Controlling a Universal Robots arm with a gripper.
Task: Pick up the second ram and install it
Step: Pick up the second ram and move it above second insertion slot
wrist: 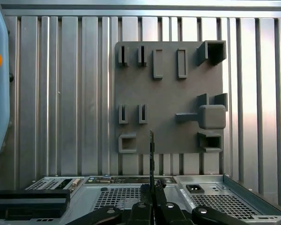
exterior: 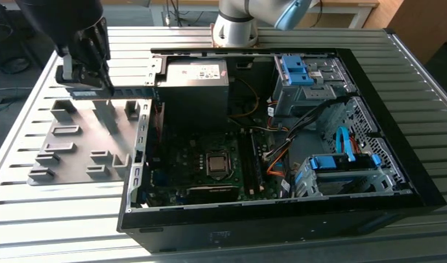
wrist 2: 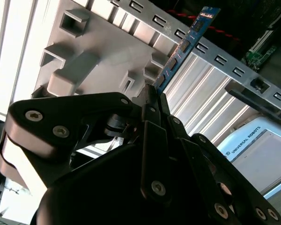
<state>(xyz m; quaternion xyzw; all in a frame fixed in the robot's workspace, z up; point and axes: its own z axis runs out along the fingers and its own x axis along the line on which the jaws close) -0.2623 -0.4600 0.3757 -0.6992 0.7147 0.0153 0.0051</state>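
Observation:
My gripper (wrist 2: 153,95) is shut on the middle of the second ram (wrist 2: 187,42), a thin blue-green memory stick that juts out from the fingertips. The first wrist view shows the ram (wrist: 151,152) edge-on, rising from the gripper (wrist: 152,188) in front of the grey holder tray (wrist: 168,93). In the exterior view the gripper (exterior: 90,87) hangs above the far end of the tray (exterior: 81,148), at the exterior view's left. The ram (exterior: 132,92) lies level and points toward the open computer case (exterior: 282,213).
The case lies open on the slatted metal table (exterior: 55,219). Inside it are a motherboard with long black slots (exterior: 249,159), a power supply (exterior: 198,87), cables and blue drive brackets (exterior: 341,161). The arm's base (exterior: 234,27) stands behind the case.

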